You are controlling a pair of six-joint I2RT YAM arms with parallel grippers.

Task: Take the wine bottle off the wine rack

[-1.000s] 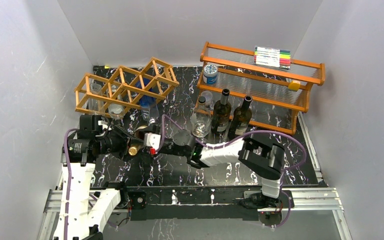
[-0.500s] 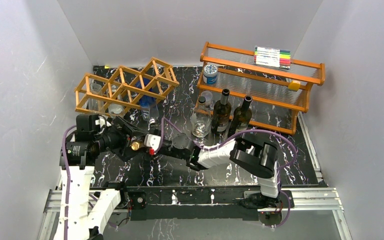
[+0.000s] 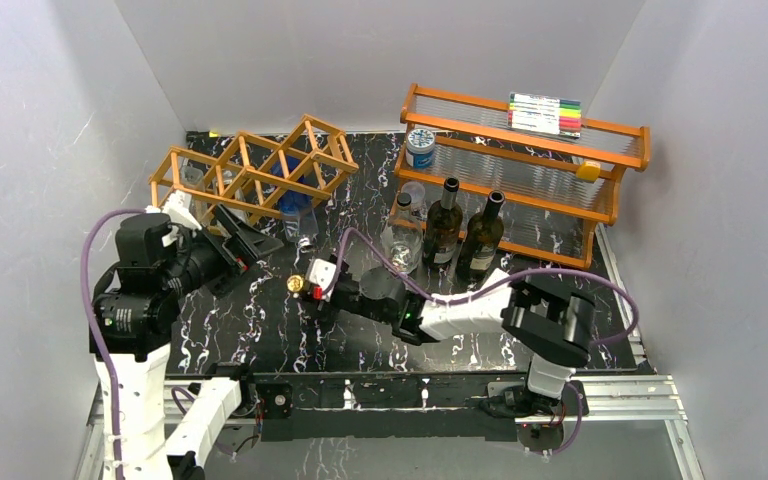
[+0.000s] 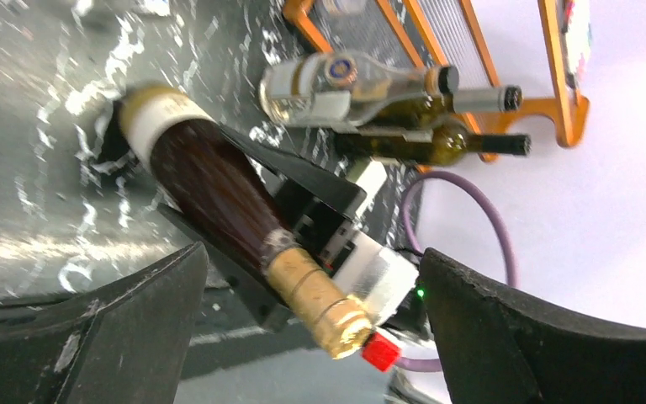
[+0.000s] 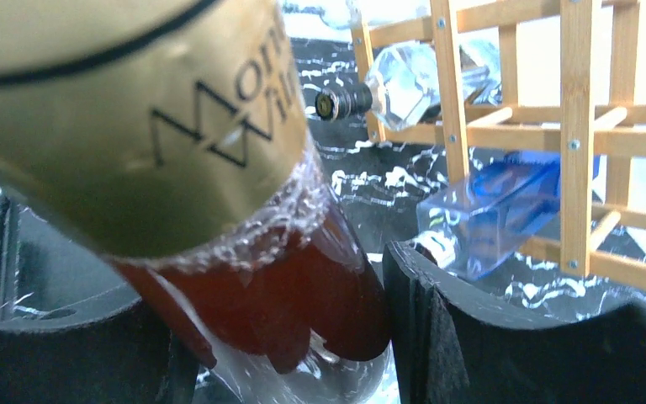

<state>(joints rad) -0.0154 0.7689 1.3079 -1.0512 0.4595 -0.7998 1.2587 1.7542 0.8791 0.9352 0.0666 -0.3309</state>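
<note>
Clamping the wine bottle (image 4: 210,181) around its dark red body, the right gripper (image 4: 195,174) holds it over the front middle of the table (image 3: 290,345). The bottle is clear of the wine rack (image 3: 260,170), with no part of it inside a cell; whether its base touches the surface cannot be told. Gold foil (image 5: 126,109) wraps the neck, and the right wrist view shows dark lettering on it that begins "MO", with a second line beneath too cropped to read. A pale band (image 4: 161,118) circles the bottle near its base, its print too blurred to make out. The left gripper (image 4: 309,261) hangs near the foil cap, on its left, jaws spread wide with nothing between them. In the rack lie a blue bottle (image 5: 496,215) and a faceted glass bottle (image 5: 404,84) with a dark cap. By the orange shelf (image 3: 520,150) at the back right stand two dark bottles (image 3: 444,238) and a clear bottle (image 4: 303,88) whose round blue-and-gold emblem (image 4: 337,69) cannot be read. A pack of coloured markers (image 3: 545,113) rests on the top tier. The table is black with white marble veining, fenced by plain pale walls (image 3: 50,150) on three sides, with a metal rail (image 3: 410,395) along the near edge.
</note>
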